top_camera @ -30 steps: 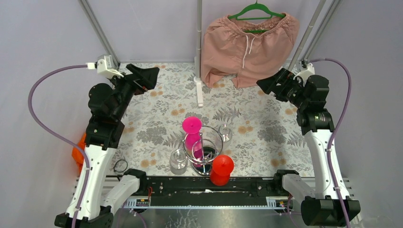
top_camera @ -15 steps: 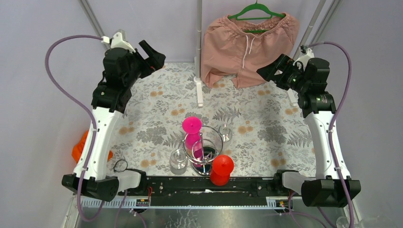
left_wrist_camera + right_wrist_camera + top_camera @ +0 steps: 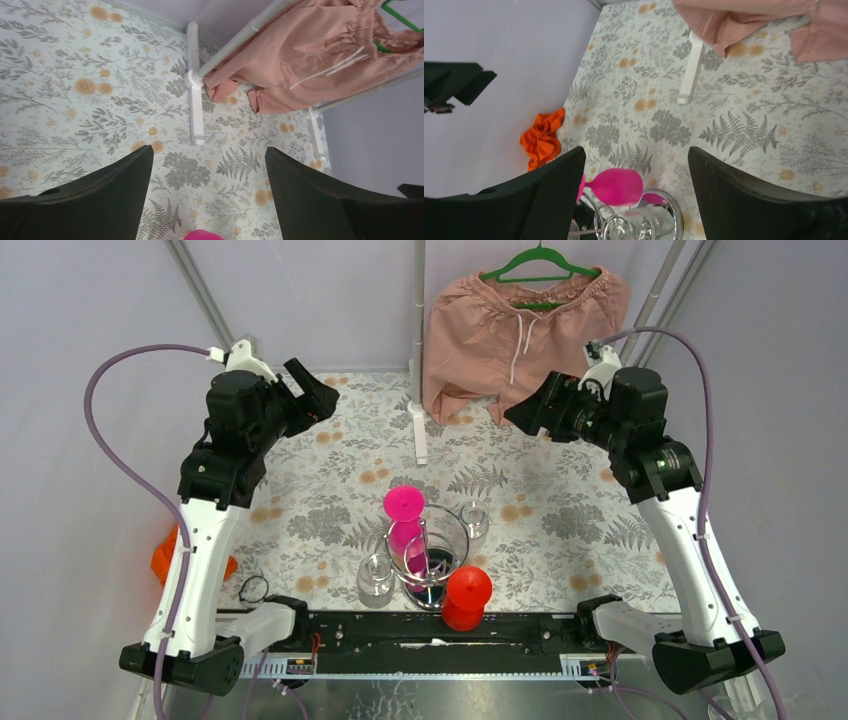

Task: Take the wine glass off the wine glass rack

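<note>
With the left gripper (image 3: 312, 395) and the right gripper (image 3: 522, 415) both spread wide and empty, and the pink upside-down wine glass (image 3: 405, 520) hanging well below them on the shiny chrome wire rack (image 3: 430, 585), beware of tipping that rack or striking the clear glass (image 3: 375, 580) beside it through a careless descent.

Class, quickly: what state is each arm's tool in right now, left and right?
Left tool: open, holding nothing.
Right tool: open, holding nothing.

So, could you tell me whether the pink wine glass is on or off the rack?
On: the pink wine glass hangs foot-up in the wine glass rack.
</note>
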Robot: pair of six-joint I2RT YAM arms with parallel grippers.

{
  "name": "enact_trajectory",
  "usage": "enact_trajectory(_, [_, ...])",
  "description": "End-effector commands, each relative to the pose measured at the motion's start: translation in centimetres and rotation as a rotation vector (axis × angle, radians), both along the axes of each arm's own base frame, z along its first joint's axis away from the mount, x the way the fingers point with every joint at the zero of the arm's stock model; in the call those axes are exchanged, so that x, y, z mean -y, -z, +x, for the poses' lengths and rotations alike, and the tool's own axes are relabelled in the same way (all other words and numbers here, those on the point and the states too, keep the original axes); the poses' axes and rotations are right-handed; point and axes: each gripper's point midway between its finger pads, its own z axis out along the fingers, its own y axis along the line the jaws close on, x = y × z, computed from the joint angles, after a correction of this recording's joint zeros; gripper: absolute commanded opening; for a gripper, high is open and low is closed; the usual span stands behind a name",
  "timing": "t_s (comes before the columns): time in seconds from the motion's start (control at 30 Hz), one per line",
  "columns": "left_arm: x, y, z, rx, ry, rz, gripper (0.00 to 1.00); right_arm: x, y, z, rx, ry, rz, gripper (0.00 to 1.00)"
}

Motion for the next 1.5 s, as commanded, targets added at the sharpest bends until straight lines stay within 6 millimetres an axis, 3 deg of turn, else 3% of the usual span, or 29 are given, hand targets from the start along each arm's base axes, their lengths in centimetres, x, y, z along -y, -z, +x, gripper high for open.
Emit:
enact_trajectory(0.0, [1.4,0.0,-1.7,-0.035,0.098,-0.01,0.88,-1.0,0.7,-2.2,-0.012,-0.036,-0.032,0.82])
enact_trajectory(0.23, [3.6,0.8,-4.4,-0.07,0.24,-0.076,0.83,-1.3,0.8,-6.7,-0.02,-0.091,0.05,0.75])
enact_trajectory(0.4, [4.9,4.0,-6.5,-0.14,0.315,-0.127,0.81,-1.1,1.3,-9.5,-0.043,-0.13,0.068,0.73])
enact_trajectory(0.6, [6.0,8.3,-10.0,-0.211,0.396,-0.172,0.73,-1.4,3.5,-12.1,-0.112,-0.176,0.107,0.68])
enact_trajectory(0.8, [7.0,9.0,-14.0,-0.2,0.503,-0.232,0.7,-1.4,6.4,-14.2,-0.185,-0.202,0.12,0.62])
enact_trajectory(0.97, [7.6,8.8,-16.4,-0.165,0.586,-0.258,0.7,-1.7,7.4,-15.8,-0.213,-0.239,0.164,0.62])
enact_trajectory(1.13, [8.0,9.4,-17.6,-0.15,0.645,-0.258,0.69,-2.4,7.9,-17.0,-0.243,-0.286,0.236,0.62])
enact_trajectory(1.37, [8.1,13.3,-17.7,-0.209,0.657,-0.255,0.65,-2.9,9.0,-17.6,-0.288,-0.313,0.27,0.6])
enact_trajectory(1.47, [8.5,13.4,-18.0,-0.185,0.687,-0.282,0.65,-3.0,9.6,-17.8,-0.302,-0.317,0.283,0.6])
